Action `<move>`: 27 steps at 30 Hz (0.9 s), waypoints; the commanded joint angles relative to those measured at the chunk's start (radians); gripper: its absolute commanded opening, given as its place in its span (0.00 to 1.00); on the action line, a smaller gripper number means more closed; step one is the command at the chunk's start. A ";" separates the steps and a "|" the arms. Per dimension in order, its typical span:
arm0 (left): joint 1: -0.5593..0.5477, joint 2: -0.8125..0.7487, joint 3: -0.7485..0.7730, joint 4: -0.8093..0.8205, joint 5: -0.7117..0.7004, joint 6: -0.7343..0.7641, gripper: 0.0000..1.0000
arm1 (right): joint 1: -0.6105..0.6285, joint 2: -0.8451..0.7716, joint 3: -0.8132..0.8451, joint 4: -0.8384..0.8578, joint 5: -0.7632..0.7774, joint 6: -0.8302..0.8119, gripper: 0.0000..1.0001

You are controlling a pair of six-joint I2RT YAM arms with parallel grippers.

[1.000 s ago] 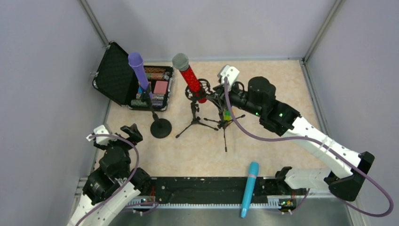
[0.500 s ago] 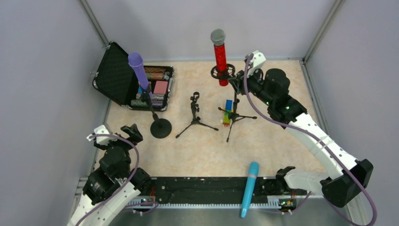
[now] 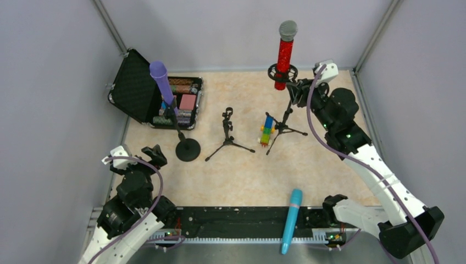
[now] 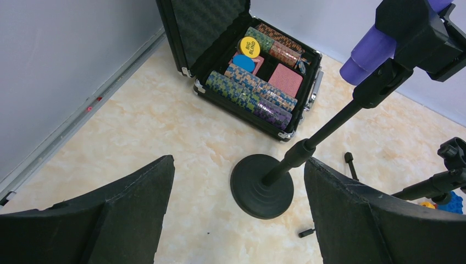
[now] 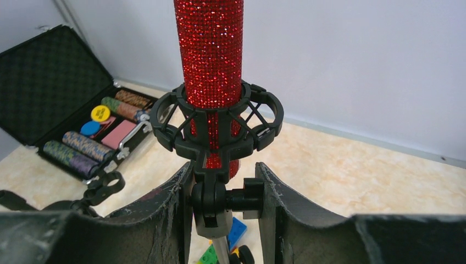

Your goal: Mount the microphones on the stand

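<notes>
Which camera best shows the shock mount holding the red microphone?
Right wrist: the shock mount sits close and centred, ringing the red microphone, its base gripped by the right end effector. Top external shows it small; left wrist misses it.

A beige marbled worktop (image 3: 231, 181) is boxed by plain pale grey walls (image 3: 49, 82) on three sides, metal posts (image 3: 111, 30) in the far corners.

— What's sitting on your table (image 3: 231, 181)?
— You've got the round-base stand (image 3: 187, 149); the open case (image 3: 134, 88) just behind it, a small tripod (image 3: 228, 144) to its right, the block toy (image 3: 267, 131) further right.
</notes>
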 commanded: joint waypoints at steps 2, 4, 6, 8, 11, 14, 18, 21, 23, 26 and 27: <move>0.003 -0.005 -0.003 0.047 -0.001 0.012 0.91 | -0.022 -0.086 -0.010 0.195 0.120 0.001 0.00; 0.003 -0.004 -0.005 0.047 -0.002 0.012 0.91 | -0.023 -0.094 -0.025 0.198 0.158 -0.012 0.00; 0.004 -0.004 -0.005 0.048 -0.001 0.012 0.91 | -0.027 -0.098 -0.037 0.198 0.195 -0.022 0.00; 0.002 -0.003 -0.004 0.047 -0.002 0.012 0.91 | -0.029 -0.099 -0.050 0.201 0.220 -0.032 0.00; 0.003 -0.003 -0.004 0.047 -0.002 0.012 0.91 | -0.031 -0.100 -0.078 0.208 0.275 -0.045 0.00; 0.003 -0.003 -0.004 0.047 -0.002 0.013 0.91 | -0.033 -0.100 -0.107 0.221 0.320 -0.045 0.00; 0.003 -0.002 -0.007 0.050 0.000 0.012 0.91 | -0.033 -0.096 -0.140 0.247 0.381 -0.084 0.00; 0.003 -0.002 -0.008 0.052 0.001 0.014 0.91 | -0.035 -0.092 -0.172 0.272 0.410 -0.086 0.00; 0.003 -0.001 -0.008 0.052 0.001 0.014 0.91 | -0.034 -0.096 -0.206 0.304 0.423 -0.081 0.00; 0.003 -0.001 -0.008 0.052 0.003 0.014 0.91 | -0.035 -0.103 -0.270 0.372 0.443 -0.071 0.00; 0.003 -0.002 -0.008 0.053 0.002 0.014 0.91 | -0.035 -0.105 -0.291 0.397 0.446 -0.069 0.00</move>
